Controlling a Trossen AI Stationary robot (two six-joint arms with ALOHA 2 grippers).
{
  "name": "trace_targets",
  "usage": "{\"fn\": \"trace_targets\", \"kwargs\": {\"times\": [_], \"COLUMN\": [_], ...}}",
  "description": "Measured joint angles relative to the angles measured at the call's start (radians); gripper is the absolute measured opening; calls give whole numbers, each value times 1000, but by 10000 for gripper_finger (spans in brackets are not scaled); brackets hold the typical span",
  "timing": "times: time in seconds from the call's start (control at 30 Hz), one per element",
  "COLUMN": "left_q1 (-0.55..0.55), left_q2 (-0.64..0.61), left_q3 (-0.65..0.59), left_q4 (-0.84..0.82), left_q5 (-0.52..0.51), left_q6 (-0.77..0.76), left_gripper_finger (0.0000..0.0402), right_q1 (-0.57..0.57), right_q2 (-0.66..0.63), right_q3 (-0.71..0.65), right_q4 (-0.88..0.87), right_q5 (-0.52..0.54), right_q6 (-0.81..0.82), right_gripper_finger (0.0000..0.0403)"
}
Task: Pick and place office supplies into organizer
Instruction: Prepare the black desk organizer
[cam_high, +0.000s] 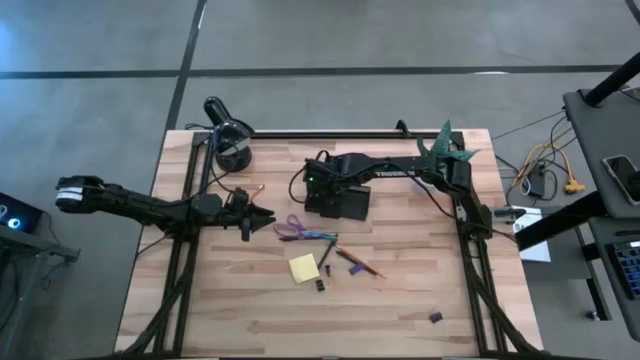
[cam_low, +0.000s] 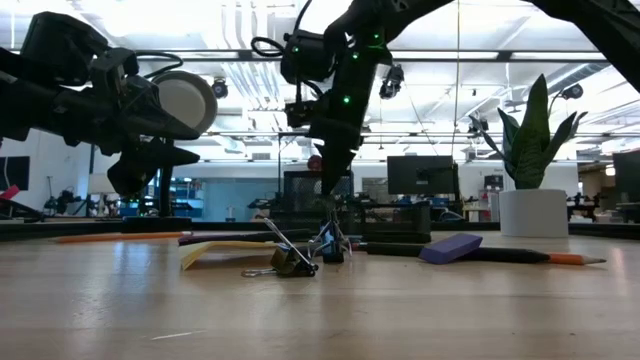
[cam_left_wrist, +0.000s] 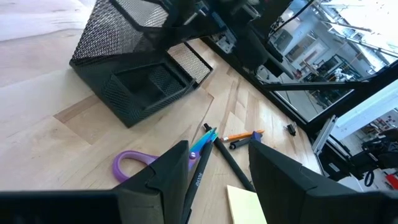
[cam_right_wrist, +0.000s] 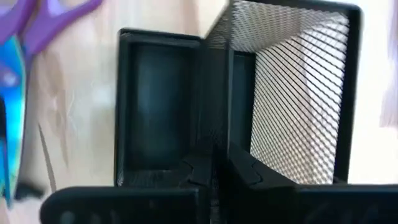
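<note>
Binder clip (cam_low: 290, 262) lies nearest: light, springy. Beside the organizer (cam_high: 338, 196), stiff scissors (cam_high: 296, 231) suit a blade grip; right hand (cam_right_wrist: 214, 169) clenched on the organizer's thin wall, left hand (cam_left_wrist: 217, 180) released.

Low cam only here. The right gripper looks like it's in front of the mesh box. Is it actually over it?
Observer: Yes. In the high view the right arm ends directly above the black wire-mesh organizer, not in front of it.
Operator: Is it holding anything?
Observer: Yes. In the right wrist view the right gripper is shut, with the organizer's thin wall between its fingers. It points down at the organizer's divider, between the low tray and the tall mesh bin.
Operator: And the left one?
Observer: The left gripper is open, well above the table. It points at the purple-handled scissors, which lie just ahead of its fingers and appear untouched.
</note>
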Motion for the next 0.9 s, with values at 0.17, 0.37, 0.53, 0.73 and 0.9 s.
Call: {"fn": "trace_targets", "kwargs": {"times": [0.17, 0.37, 0.53, 0.73, 0.9], "left_q1": [0, 0, 0, 0, 0], "left_q2": [0, 1, 0, 1, 1], "left_q3": [0, 0, 0, 0, -1], "left_q4": [-1, -5, -5, -4, -4], "left_q5": [0, 0, 0, 0, 0], "left_q6": [0, 0, 0, 0, 0], "left_gripper_finger": [150, 150, 150, 150, 150], "right_q1": [19, 23, 28, 50, 48], "right_q2": [-1, -1, -2, -2, -5], "right_q3": [0, 0, 0, 0, 0], "right_q4": [4, 5, 5, 12, 22], "right_q5": [-6, -5, 0, 45, 52], "right_q6": [-127, -117, -176, -273, -239], "right_gripper_finger": [9, 9, 15, 62, 112]}}
